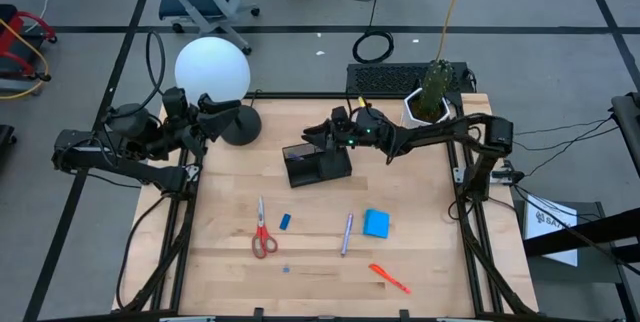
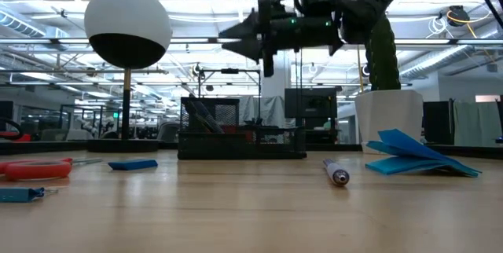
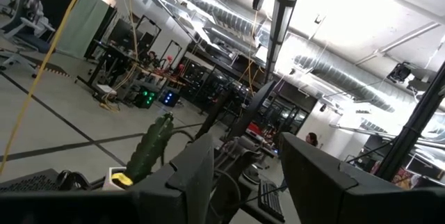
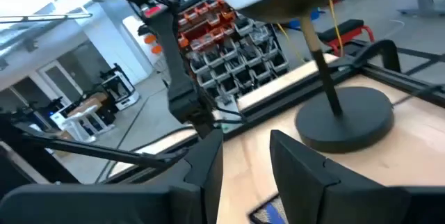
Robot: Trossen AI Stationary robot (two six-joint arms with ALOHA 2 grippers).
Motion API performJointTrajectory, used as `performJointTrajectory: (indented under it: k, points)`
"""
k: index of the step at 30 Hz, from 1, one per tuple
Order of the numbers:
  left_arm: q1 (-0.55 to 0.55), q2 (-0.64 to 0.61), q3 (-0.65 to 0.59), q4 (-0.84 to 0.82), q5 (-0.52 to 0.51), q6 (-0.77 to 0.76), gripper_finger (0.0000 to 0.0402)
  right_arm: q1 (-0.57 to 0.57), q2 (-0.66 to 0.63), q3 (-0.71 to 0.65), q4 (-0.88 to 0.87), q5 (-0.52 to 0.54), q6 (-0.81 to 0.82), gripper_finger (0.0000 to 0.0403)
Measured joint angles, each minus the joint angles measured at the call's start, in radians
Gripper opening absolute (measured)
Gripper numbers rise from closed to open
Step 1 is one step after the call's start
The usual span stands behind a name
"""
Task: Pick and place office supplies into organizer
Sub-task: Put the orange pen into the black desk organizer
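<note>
Nearest the front edge: orange marker (image 1: 390, 278). Farther in, scissors (image 1: 263, 235), eraser (image 1: 285, 221), grey-purple pen (image 1: 346, 233), blue notepad (image 1: 376, 223). Organizer (image 1: 317, 163) far centre; my right gripper (image 1: 320, 134) hangs above it, fingers parted, empty. My left gripper (image 1: 232, 110) waits far left, open, empty.

On the bench (image 1: 420, 262) I count 1 pair of red-handled scissors (image 1: 263, 240), 1 blue square notepad (image 1: 376, 223), 1 small blue eraser (image 1: 285, 221), 1 grey-purple pen (image 1: 346, 233) and 1 orange marker (image 1: 389, 278). There is 1 black organizer tray (image 1: 317, 165), with dark pens inside that I cannot count. Behind it stand 1 globe lamp (image 1: 212, 69) and 1 white plant pot (image 1: 424, 110). 2 dark arms reach in, each ending in 1 pincer.
</note>
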Motion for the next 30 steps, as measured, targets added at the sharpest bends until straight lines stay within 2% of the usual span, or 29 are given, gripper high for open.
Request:
performJointTrajectory:
  k: [8,21,30]
  points:
    - [0.0,0.0,0.0,0.0,0.0,0.0,0.017,0.081,-0.068,0.0,-0.102,0.003,0.033,0.0109]
    - [0.0,0.0,0.0,0.0,0.0,0.0,0.017,0.309,-0.146,0.0,-0.376,0.011,0.114,0.0094]
    - [0.0,0.0,0.0,0.0,0.0,0.0,0.017,0.483,-0.143,0.0,-0.683,0.039,0.353,0.0093]
